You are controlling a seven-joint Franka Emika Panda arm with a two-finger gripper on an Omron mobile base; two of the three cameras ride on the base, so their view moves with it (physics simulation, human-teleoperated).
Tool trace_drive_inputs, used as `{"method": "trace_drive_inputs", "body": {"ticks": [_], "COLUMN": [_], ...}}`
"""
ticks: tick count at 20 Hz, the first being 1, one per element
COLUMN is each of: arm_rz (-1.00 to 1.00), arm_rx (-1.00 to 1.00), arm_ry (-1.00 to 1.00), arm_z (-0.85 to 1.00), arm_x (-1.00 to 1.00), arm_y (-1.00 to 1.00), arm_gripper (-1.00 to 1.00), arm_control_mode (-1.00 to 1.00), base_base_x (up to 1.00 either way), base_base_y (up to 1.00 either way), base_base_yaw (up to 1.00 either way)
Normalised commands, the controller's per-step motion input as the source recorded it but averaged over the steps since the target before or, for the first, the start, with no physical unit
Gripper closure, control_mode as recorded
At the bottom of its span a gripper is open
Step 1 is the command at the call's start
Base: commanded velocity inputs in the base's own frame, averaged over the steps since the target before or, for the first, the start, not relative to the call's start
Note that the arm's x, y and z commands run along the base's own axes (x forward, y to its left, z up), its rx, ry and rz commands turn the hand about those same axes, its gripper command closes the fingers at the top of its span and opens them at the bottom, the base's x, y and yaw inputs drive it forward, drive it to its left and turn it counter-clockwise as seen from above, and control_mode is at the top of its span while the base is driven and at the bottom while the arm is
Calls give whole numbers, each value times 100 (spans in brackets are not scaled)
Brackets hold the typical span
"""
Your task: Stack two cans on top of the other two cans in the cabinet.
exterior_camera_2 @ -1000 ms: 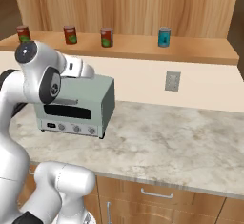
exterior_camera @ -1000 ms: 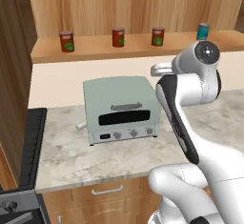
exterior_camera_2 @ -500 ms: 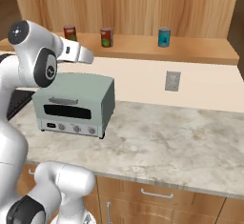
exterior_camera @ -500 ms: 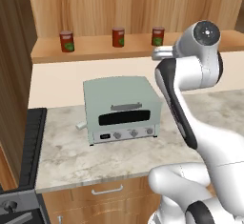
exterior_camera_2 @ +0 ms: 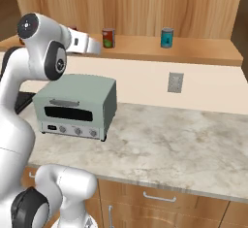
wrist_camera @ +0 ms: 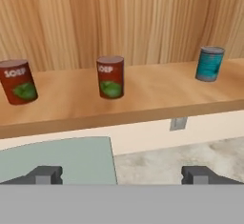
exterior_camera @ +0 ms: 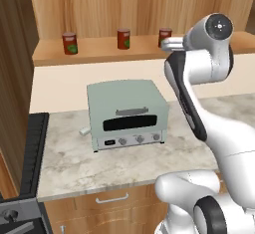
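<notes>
Red cans (wrist_camera: 110,77) and a teal can (wrist_camera: 209,63) are standing apart along the cabinet shelf (wrist_camera: 143,99); I am holding my gripper (wrist_camera: 122,174) wide and empty, facing them above the toaster oven (wrist_camera: 57,158).

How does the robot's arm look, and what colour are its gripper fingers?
The arm is glossy white with rounded segments, dark grey bands at the joints and a round dark cap with a small pale centre. The fingertips are small, blocky and dark grey.
</notes>
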Motion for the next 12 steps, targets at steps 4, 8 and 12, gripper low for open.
{"method": "trace_drive_inputs", "body": {"ticks": [4, 8, 12], "arm_rz": [0, 4, 6], "arm_rx": [0, 0, 1], "arm_ry": [0, 0, 0], "arm_z": [1, 0, -8], "arm_x": [46, 46, 47], "arm_y": [-14, -17, -13], "arm_gripper": [-100, -100, -100], "arm_control_mode": [-100, -100, -100], "base_base_x": [0, 0, 0], "base_base_y": [0, 0, 0], "base_base_yaw": [0, 0, 0]}}
